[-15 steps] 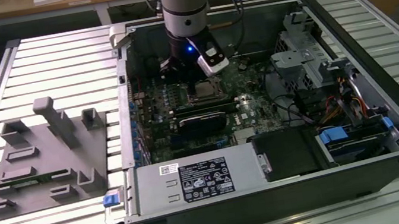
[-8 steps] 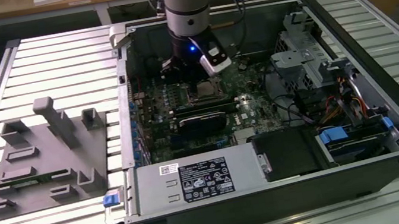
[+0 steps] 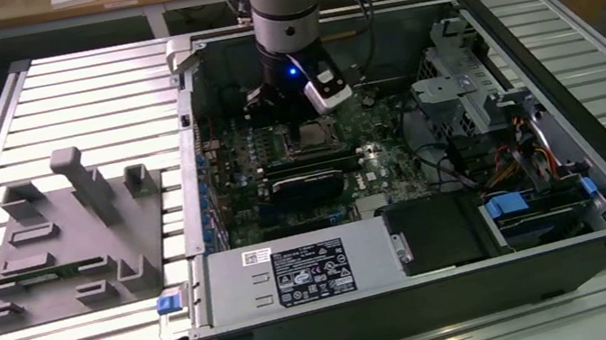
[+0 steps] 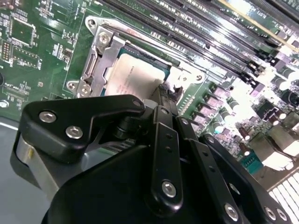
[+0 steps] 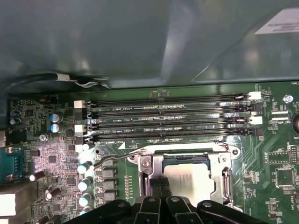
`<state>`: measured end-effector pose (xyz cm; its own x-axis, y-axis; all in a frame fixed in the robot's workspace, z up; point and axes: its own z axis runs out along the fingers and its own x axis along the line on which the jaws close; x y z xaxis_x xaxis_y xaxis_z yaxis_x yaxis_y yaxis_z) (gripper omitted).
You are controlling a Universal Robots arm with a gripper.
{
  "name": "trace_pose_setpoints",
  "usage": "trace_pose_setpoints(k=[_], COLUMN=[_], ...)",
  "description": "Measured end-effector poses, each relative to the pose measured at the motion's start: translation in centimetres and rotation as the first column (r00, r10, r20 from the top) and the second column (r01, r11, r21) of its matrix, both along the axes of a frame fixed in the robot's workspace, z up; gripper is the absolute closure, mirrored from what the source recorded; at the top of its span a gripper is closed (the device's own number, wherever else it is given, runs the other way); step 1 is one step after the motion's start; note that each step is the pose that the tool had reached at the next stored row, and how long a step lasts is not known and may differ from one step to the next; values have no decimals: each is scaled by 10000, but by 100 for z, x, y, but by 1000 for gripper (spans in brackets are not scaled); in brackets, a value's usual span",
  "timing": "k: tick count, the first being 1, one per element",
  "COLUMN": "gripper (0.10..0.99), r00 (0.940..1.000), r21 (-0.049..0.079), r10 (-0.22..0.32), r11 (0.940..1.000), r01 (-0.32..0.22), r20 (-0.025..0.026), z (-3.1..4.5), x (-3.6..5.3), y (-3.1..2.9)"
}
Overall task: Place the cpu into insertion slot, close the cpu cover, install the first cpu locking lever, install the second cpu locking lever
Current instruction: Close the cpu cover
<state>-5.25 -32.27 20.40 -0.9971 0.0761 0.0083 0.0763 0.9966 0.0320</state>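
The small, flat, pale silvery square cpu point(image 5: 191, 179) lies face up in the silver-rimmed square insertion slot point(image 5: 233, 150) on the green motherboard point(image 5: 275, 154). Being square, it has no longer axis, and its edges run parallel to the long black memory slots point(image 5: 168, 122) just beside the slot. The thin dull-silver cpu cover point(image 5: 223, 179) lies flat around it like a frame, with a thin bent wire lever point(image 5: 112, 160) along the side near the memory slots. The black gripper point(image 5: 159, 186) stands over one edge of the cpu with its fingers drawn together and nothing between them, and in the exterior view the walls of the open black computer case point(image 3: 587, 116) are well apart from the slot.
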Motion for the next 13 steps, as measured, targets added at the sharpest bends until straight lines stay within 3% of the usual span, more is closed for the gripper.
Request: trace_pose_setpoints(k=[7, 13], gripper=[980, 980], r00=[10000, 10000], r21=[1, 0], r10=[0, 1], r11=[10000, 10000], r01=[0, -1], r20=[2, 22], z=[122, 126], x=[0, 0], y=[0, 0])
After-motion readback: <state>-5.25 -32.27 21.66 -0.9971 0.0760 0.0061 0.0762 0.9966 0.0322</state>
